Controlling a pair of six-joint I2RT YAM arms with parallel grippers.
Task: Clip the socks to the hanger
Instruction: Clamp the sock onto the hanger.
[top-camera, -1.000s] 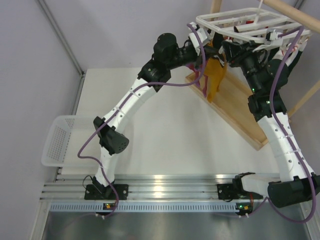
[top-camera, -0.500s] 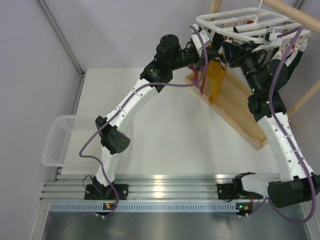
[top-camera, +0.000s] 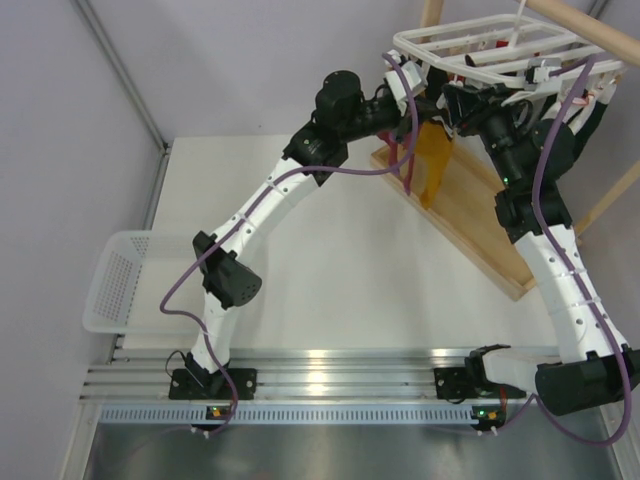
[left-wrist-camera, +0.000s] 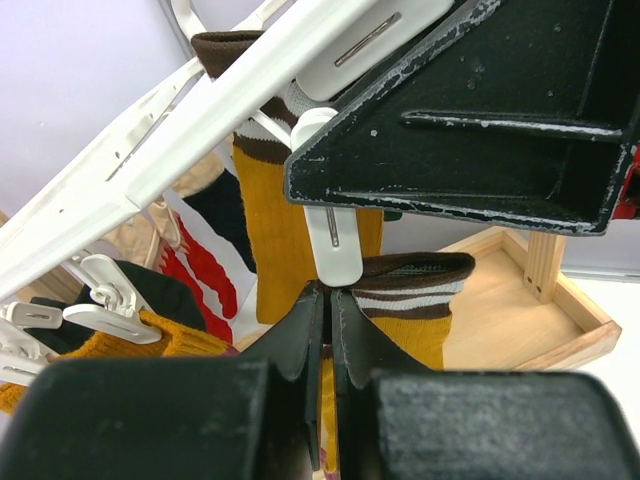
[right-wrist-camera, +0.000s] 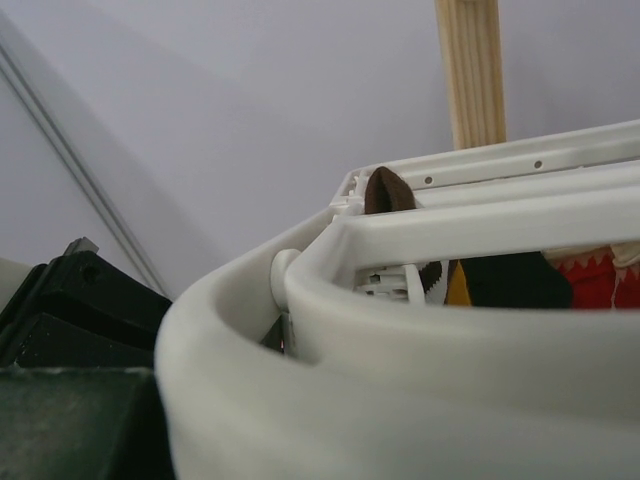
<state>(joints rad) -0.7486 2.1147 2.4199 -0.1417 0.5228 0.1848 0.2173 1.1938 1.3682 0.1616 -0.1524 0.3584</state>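
Your white mesh basket (top-camera: 103, 290) sits at the table's left edge in the top view, well apart from your right arm. The wooden tray (top-camera: 482, 225) lies at the far right under the hanger (top-camera: 480, 45), and a mustard sock (left-wrist-camera: 418, 335) hangs down over the tray's near-left end.

Look at the left wrist view for what the top view hides. Your left gripper (left-wrist-camera: 328, 292) has its fingers pressed together on a thin fold of that mustard sock, just under a white clip (left-wrist-camera: 335, 250) dangling from a hanger bar. The sock's brown cuff and striped band bulge out to the right of the fingertips. A second mustard sock (left-wrist-camera: 275, 240) already hangs behind from the bar, cuff up. Further left you can see a red-and-white sock (left-wrist-camera: 205, 270), a black sock (left-wrist-camera: 165, 290) and a third mustard piece (left-wrist-camera: 165, 342) held in another clip.

In the top view your right gripper (top-camera: 460, 98) is up under the hanger's near-left corner, close beside the left one. You cannot tell whether its fingers are spread or closed. The right wrist view is almost filled by the hanger's white rim, with a brown cuff poking above it and a wooden post (right-wrist-camera: 470, 70) behind
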